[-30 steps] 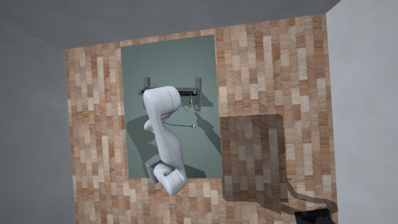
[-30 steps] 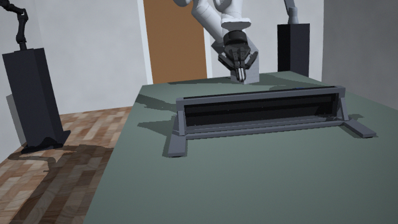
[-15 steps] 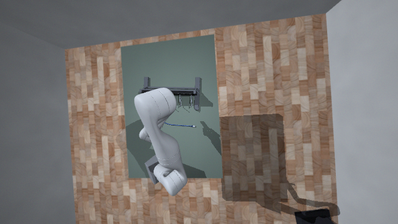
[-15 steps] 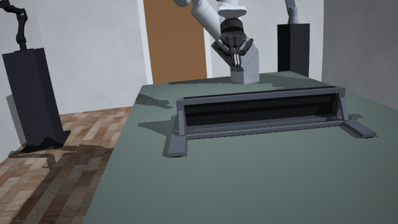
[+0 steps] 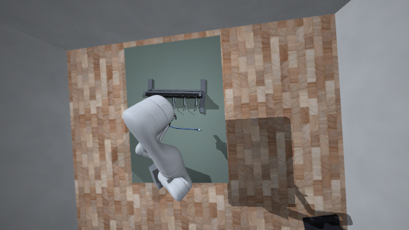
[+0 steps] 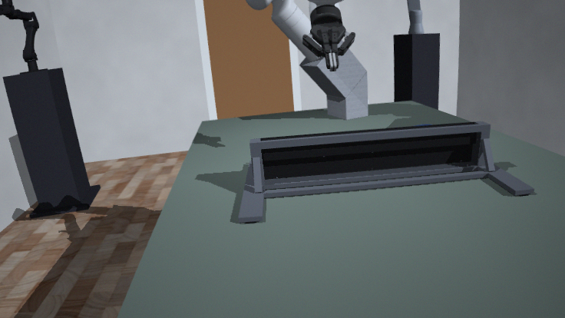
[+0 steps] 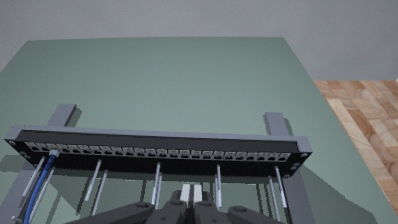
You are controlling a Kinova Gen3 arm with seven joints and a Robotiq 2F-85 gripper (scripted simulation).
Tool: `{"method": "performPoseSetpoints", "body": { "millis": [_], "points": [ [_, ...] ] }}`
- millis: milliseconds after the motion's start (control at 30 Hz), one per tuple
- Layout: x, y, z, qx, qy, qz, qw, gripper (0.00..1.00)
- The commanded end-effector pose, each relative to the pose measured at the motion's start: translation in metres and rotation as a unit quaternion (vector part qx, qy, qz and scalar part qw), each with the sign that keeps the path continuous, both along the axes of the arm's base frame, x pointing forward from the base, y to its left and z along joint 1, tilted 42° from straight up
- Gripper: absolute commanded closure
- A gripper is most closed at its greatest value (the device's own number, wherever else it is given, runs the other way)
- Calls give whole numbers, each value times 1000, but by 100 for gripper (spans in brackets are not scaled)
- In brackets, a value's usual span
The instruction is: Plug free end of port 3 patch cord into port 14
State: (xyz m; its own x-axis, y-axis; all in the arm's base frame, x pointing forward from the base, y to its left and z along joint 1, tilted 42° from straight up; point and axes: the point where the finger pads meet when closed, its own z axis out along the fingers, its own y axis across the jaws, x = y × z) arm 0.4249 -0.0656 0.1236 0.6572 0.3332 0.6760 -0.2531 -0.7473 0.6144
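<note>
Lighting is soft and subdued, with the walls falling to dull gray at the top view's upper left. Shadows stretch rightward there, the broadest darkening the wood floor [image 5: 263,160] at lower right. In the exterior view, the rack's [image 6: 355,137] inner face sinks nearly to black. Fine edges look jagged in the wrist view; no strong glare appears.

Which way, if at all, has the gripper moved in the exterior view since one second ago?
Yes: upward and slightly left in the picture. The gripper now stands farther above the rack, which hasn't shifted.
</note>
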Motion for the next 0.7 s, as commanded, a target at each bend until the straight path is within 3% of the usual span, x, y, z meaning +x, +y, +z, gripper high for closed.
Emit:
{"method": "performPoseSetpoints", "body": {
  "millis": [0,500,667],
  "points": [
    [-1,12,5,3,-4,8,1000,100],
    [-6,15,8,3,-4,2,1000,100],
    [-13,0,11,24,-14,-34,999,100]
  ]
}}
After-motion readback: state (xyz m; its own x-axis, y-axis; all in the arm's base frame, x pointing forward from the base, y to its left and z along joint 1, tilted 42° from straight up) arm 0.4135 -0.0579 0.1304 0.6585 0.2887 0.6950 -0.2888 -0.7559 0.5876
